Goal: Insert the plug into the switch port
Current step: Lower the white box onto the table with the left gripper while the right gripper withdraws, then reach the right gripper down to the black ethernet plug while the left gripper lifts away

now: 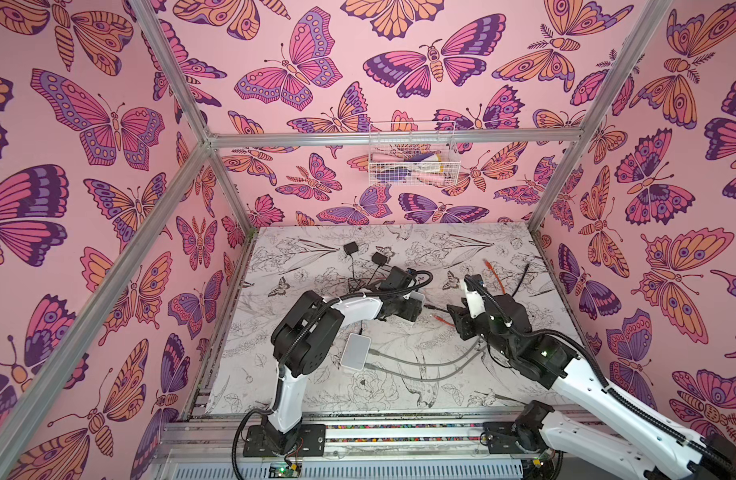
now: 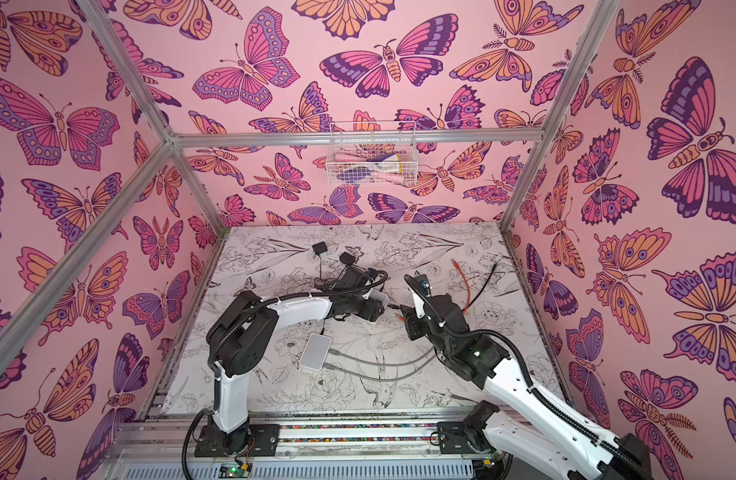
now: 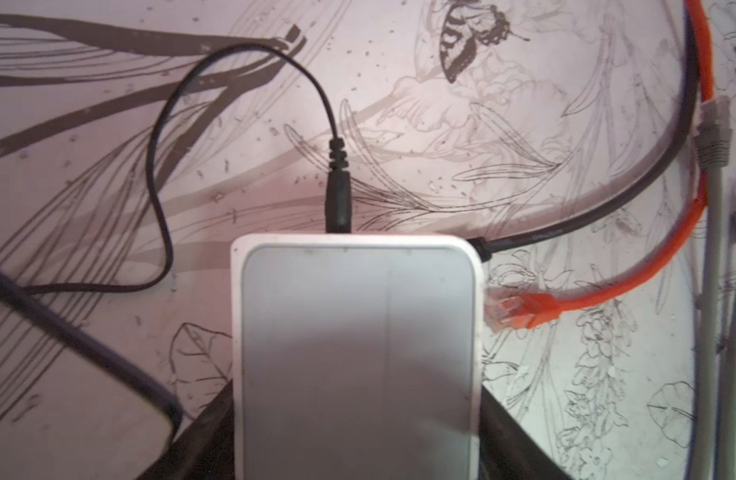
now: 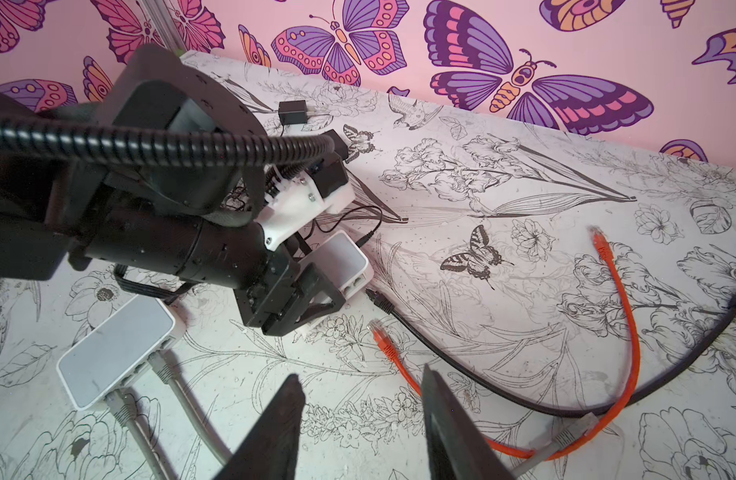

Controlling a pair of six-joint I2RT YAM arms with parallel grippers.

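Now | wire basket [image 1: 399,178]: colourful items [image 1: 422,160] | near switch [image 4: 117,353]: two grey cables [image 4: 162,369] plugged

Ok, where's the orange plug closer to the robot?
Central in both top views, the orange plug lies loose between the white switch in the left end effector and the right end effector.

I'm sweeping all four feeds for anything legible and getting nothing: no word, number or logo I can read. The white switch [image 3: 358,332] fills my left wrist view with a plain top face. Any marking on the black cable [image 3: 566,227] is too blurred to read.
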